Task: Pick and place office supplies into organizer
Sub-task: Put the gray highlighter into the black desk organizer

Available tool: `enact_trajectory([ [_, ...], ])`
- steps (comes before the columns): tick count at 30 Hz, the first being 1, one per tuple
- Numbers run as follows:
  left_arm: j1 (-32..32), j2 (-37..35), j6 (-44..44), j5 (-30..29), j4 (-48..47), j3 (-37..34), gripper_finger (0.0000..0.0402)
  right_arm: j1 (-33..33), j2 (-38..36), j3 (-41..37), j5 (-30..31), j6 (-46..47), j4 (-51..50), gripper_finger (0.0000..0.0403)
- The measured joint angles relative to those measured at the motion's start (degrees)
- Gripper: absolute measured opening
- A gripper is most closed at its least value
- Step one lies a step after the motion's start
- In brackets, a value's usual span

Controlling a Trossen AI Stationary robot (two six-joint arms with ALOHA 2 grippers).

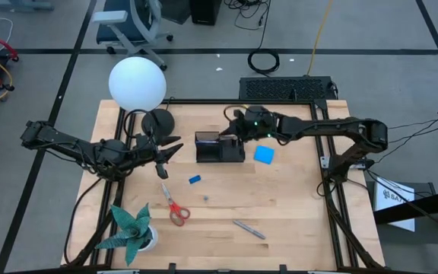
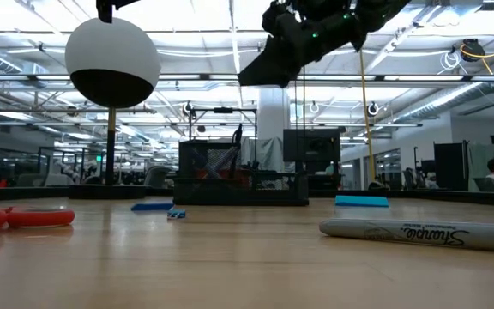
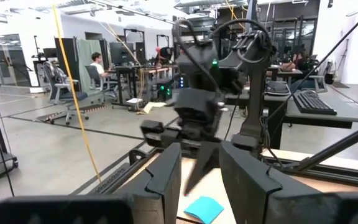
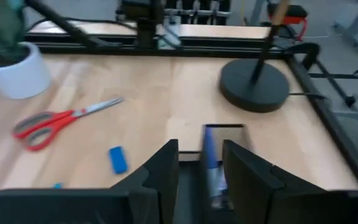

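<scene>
A grey "Sharpie" marker (image 2: 423, 233) lies lower right in the low view, its script legible there alone; the high view shows it only as a thin grey stick at lower centre of the pale wooden surface (image 1: 295, 205). At frame centre the right tool (image 1: 233, 128) hangs above the small black compartmented organizer tray (image 1: 219, 148), its dark fingers (image 4: 160, 171) part open and empty above a thin blue-grey pen (image 4: 210, 155) that stands in the tray, as the right wrist view shows. A bright blue square pad (image 1: 264, 154) lies just right of the tray; a tiny blue block (image 1: 195, 180) and red-handled scissors (image 1: 175, 207) lie below it. At centre left the left tool (image 1: 169, 150) hovers beside the round black lamp base (image 1: 158, 121), fingers spread.
</scene>
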Motion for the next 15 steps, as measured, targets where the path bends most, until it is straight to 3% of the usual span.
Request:
enact_trajectory([
  [15,0.0,0.0,-0.4,1.0,-0.4,0.0,0.0118,10.3,-1.1,-4.6,0.0,-0.1,-0.5,0.0114],
])
